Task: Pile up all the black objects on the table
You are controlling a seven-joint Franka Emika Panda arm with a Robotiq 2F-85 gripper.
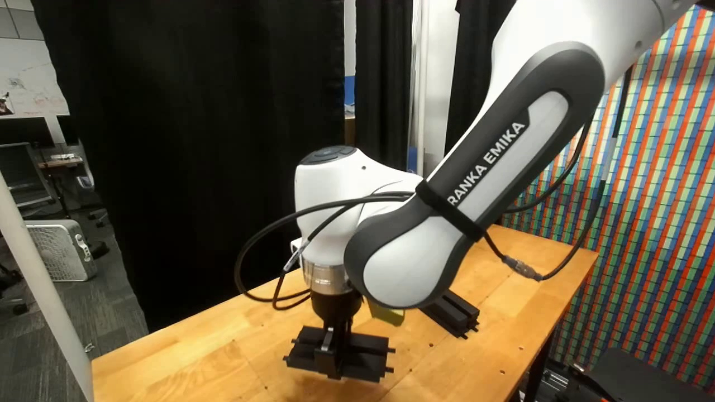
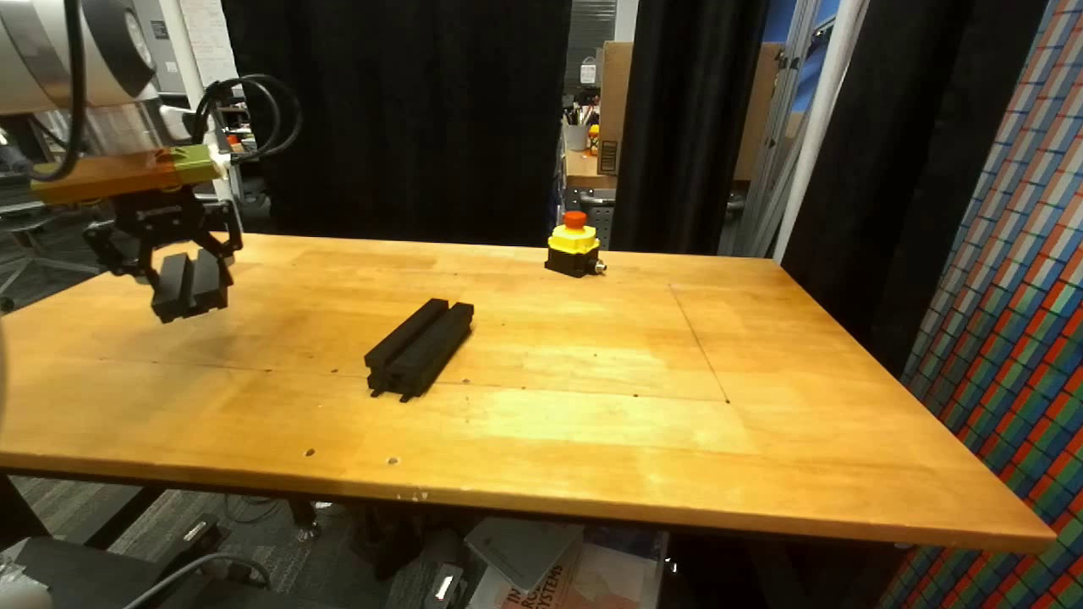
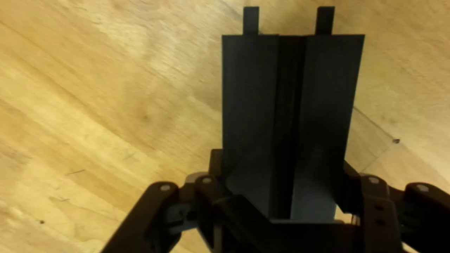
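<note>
Gripper (image 2: 190,277) clamped on a grooved black plate (image 2: 172,283), a finger (image 3: 216,163) pressed to each long side; plate up off the wooden table (image 2: 804,457), faint shadow (image 2: 199,345) on the boards at six o'clock below it. (Hours as each camera sees them, named thing as dial centre.) Wrist view: groove runs toward twelve, two short prongs (image 3: 251,21) jutting from the end there; fingers at eight and between four and five. On the table, in an exterior view, a grooved black piece (image 2: 419,347), between three and four o'clock from the held plate, well apart. In an exterior view the grooved black piece (image 1: 449,312) shows between two and three, partly hidden by the white arm (image 1: 408,262). Single or stacked: cannot tell. Red-and-yellow button box (image 2: 574,241), black base, at two o'clock from that piece, near the table's far edge. Black curtain (image 2: 398,118) beyond that edge, toward twelve.
</note>
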